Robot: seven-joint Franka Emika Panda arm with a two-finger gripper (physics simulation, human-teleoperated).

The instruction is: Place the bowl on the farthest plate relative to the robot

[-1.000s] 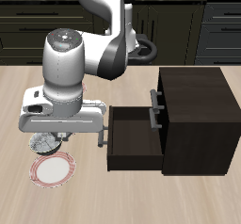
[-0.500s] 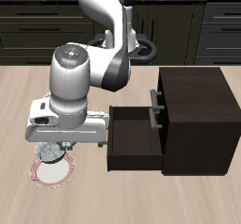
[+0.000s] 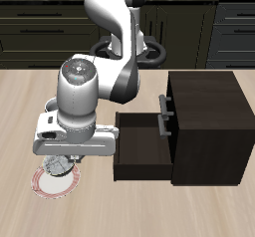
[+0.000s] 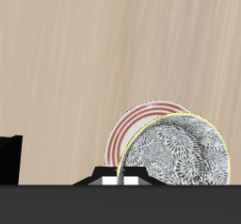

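Note:
A white plate (image 3: 44,187) with a pinkish-red ringed rim lies near the table's front edge. The bowl (image 3: 57,167), dark outside with a grey-and-white patterned inside, hangs just above it, over the plate's back part. My gripper (image 3: 63,160) is shut on the bowl's rim and the arm covers only a little of it. In the wrist view the bowl (image 4: 181,154) sits between the gripper (image 4: 120,179) and the plate (image 4: 130,128), hiding most of the plate. I cannot tell whether the bowl touches the plate.
A dark cabinet (image 3: 211,119) stands beside the arm, its drawer (image 3: 141,147) pulled out toward the plate's side. The drawer's front corner is close to the gripper's body. Bare wooden tabletop (image 4: 94,49) lies around the plate.
The gripper has carried the bowl toward the table's front edge and lower, from beside the plate's back rim to over the plate.

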